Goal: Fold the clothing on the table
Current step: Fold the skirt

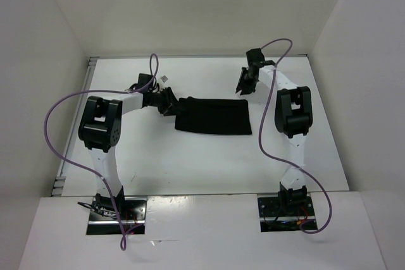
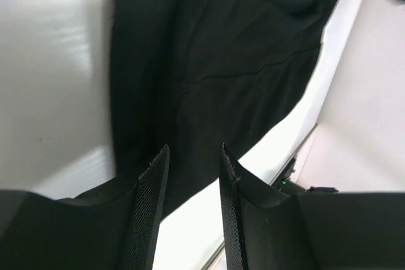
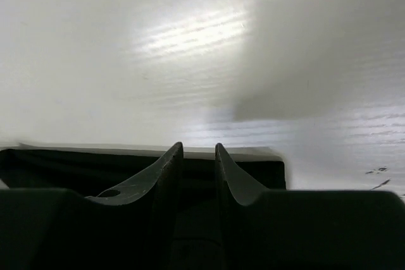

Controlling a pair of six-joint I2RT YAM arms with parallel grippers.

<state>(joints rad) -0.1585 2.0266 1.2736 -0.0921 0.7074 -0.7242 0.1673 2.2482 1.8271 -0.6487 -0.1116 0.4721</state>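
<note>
The clothing (image 1: 214, 116) lies in the middle of the table (image 1: 190, 175), folded into a flat black oblong that runs left to right. The left gripper (image 1: 171, 105) sits right at its left short edge, low and pointing in across the fabric. Seen from that wrist, its two fingers (image 2: 150, 200) stand clearly apart. Cloth and a wedge of bare white table show through the gap, and nothing is pinched between them. The garment spreads out ahead of the tips, with a thin seam line crossing it.

The right gripper (image 1: 243, 90) hangs near the far right corner of the cloth, a little beyond its far edge. From its own camera the fingers (image 3: 166, 172) have only a narrow slot between them, with nothing caught in it that I can see. The black fabric lies as a band across the view behind them, and the tips poke past its edge over bare table.
</note>
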